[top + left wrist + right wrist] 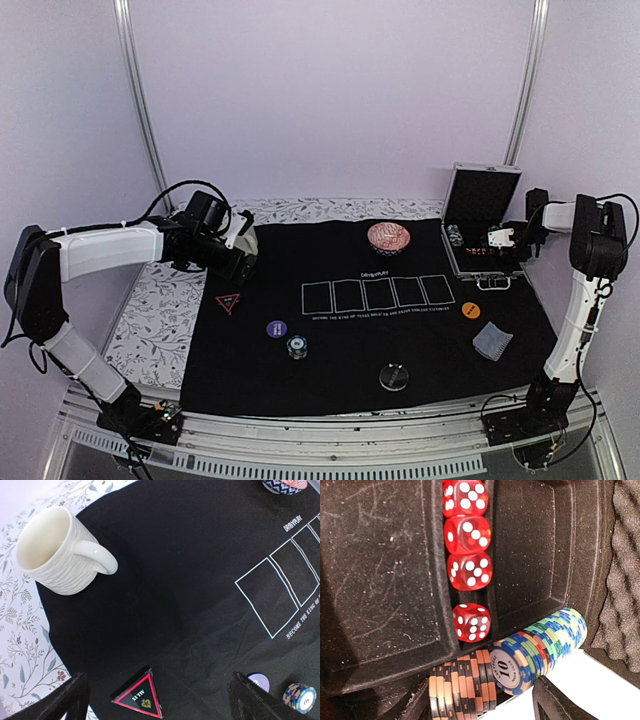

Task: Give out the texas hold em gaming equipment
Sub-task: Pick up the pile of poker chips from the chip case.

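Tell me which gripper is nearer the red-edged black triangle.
Left. The left gripper hovers open close over the triangle, near the left edge of the mat. The right gripper is far off on the opposite side, over the open chip case.

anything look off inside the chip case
The blue-green chip row lies fanned on a diagonal, its end chip overlapping the orange chips instead of sitting square. The red die nearest the chips sits apart from the other three dice, slightly skewed.
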Available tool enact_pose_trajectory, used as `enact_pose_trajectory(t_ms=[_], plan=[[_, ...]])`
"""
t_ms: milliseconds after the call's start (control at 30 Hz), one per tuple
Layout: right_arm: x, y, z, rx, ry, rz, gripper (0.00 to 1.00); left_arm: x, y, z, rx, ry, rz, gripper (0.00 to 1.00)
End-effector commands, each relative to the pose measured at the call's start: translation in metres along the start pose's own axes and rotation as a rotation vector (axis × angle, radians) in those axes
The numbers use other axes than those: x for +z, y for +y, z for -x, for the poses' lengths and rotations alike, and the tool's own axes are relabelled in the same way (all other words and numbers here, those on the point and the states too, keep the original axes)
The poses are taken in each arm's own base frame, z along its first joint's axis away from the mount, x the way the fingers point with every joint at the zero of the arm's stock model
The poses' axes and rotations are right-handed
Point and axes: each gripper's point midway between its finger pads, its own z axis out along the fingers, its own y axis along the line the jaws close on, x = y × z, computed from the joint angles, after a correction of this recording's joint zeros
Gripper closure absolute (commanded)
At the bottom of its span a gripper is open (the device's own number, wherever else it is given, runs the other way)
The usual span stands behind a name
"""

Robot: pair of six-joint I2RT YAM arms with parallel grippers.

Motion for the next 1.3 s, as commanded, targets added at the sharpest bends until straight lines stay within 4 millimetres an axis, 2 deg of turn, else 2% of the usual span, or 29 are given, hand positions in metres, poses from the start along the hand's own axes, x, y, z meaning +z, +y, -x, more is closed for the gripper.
enact_pose_trajectory(t_ms=[0, 100, 333, 633, 800, 1067, 1267], plan=[[0.024, 0.033, 0.005, 0.016, -0.013, 0.114, 0.31, 0.002, 0.005, 0.005, -0.003, -0.001, 0.005, 0.02], [0.029, 0.037, 0.006, 0.024, -0.012, 0.123, 0.28, 0.002, 0.005, 0.005, -0.002, 0.000, 0.005, 0.02], [0.034, 0.031, 0.006, 0.029, -0.001, 0.099, 0.24, 0.003, 0.005, 0.004, -0.003, 0.004, 0.005, 0.02], [0.021, 0.030, 0.008, 0.027, 0.001, 0.096, 0.27, 0.004, 0.004, 0.003, -0.003, 0.010, -0.001, 0.02], [0.017, 0.040, 0.008, 0.024, 0.009, 0.123, 0.30, 0.002, 0.004, 0.004, -0.004, 0.006, -0.005, 0.02], [0.019, 0.068, 0.005, 0.021, 0.034, 0.199, 0.36, 0.001, 0.004, 0.004, -0.003, 0.003, -0.004, 0.02], [0.016, 0.068, 0.001, 0.024, 0.050, 0.198, 0.37, 0.002, 0.003, 0.004, -0.002, 0.007, -0.006, 0.02]])
